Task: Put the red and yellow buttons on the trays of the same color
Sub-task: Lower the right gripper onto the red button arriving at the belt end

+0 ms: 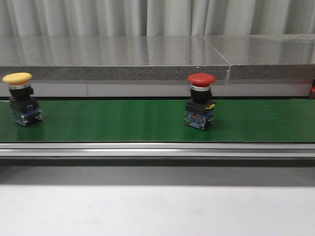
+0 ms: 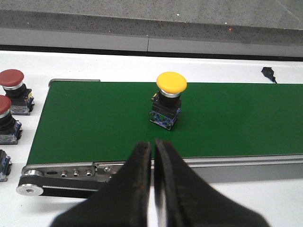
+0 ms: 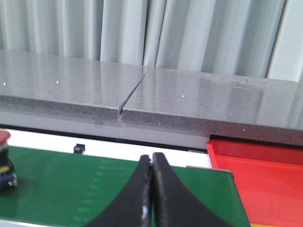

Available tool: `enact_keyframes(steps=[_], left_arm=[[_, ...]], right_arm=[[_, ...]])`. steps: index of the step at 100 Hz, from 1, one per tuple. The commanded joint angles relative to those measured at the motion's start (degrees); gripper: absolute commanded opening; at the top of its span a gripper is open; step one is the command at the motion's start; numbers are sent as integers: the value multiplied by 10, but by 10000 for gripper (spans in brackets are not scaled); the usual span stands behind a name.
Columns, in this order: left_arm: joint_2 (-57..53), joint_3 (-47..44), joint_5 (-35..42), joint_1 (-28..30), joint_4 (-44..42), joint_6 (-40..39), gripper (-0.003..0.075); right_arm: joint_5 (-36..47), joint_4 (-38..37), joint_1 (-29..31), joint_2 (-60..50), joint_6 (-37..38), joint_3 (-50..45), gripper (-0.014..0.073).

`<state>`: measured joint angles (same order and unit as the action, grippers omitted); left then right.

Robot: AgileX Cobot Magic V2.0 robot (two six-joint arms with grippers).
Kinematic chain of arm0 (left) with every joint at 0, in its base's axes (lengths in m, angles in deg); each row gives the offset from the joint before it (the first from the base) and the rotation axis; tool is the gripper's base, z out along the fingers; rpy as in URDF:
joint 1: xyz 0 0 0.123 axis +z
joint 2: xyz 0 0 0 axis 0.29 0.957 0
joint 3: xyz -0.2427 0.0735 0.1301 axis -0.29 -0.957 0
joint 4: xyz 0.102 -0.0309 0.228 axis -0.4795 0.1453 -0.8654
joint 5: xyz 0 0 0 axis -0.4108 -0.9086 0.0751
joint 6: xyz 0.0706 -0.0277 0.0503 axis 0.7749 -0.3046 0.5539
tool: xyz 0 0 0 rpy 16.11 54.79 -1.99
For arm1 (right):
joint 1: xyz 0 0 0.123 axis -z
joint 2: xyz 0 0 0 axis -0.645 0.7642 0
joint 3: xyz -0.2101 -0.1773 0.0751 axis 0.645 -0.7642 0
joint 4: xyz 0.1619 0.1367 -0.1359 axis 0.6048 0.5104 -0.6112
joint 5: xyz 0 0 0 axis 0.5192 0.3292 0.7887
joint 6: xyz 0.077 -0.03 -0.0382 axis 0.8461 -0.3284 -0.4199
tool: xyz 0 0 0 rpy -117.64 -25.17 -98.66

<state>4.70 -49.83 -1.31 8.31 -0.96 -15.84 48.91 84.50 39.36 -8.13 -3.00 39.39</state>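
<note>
Lab/workshop: green conveyor belt (image 1: 123,123).

One yellow button (image 1: 18,98) and one red button (image 1: 199,106) stand on the single green belt (image 1: 113,123), two more red buttons (image 2: 13,85) wait beside its end, perhaps a third partly cut off, plus one red tray (image 3: 265,170).

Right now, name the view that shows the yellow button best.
The left wrist view: the yellow button stands whole and central on the belt. The front view has it at the far left edge; the right wrist view misses it.
</note>
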Motion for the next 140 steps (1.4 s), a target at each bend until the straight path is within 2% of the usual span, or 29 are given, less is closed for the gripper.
enact_keyframes(steps=[1, 26, 38, 51, 66, 79, 84, 91, 108, 115, 120, 140], left_arm=[[1, 15, 50, -5, 4, 0, -19], [1, 15, 51, -5, 4, 0, -19], [1, 15, 51, -5, 4, 0, -19], [1, 15, 51, -5, 4, 0, -19], [1, 15, 51, -5, 4, 0, -19], [1, 15, 51, -5, 4, 0, -19], [1, 15, 51, -5, 4, 0, -19], [1, 15, 51, -5, 4, 0, -19], [1, 15, 51, -5, 4, 0, -19], [1, 15, 51, -5, 4, 0, -19], [1, 15, 51, -5, 4, 0, -19], [1, 15, 51, -5, 4, 0, -19]], right_arm=[[-14, 20, -1, 12, -2, 62, -69], [-290, 55, -1, 155, -2, 254, -69], [-377, 55, -1, 248, -2, 334, -69], [-383, 55, -1, 333, -2, 378, -69], [-333, 64, -1, 401, -2, 382, -69], [-332, 86, -1, 443, -2, 382, -48], [-337, 99, -1, 453, -2, 382, -5], [-343, 118, -1, 465, -2, 382, 103], [-343, 123, -1, 476, -3, 382, 523], [-335, 123, -1, 476, -7, 382, 633], [-327, 123, -1, 477, -25, 382, 661], [-339, 123, -1, 533, -79, 416, 654]])
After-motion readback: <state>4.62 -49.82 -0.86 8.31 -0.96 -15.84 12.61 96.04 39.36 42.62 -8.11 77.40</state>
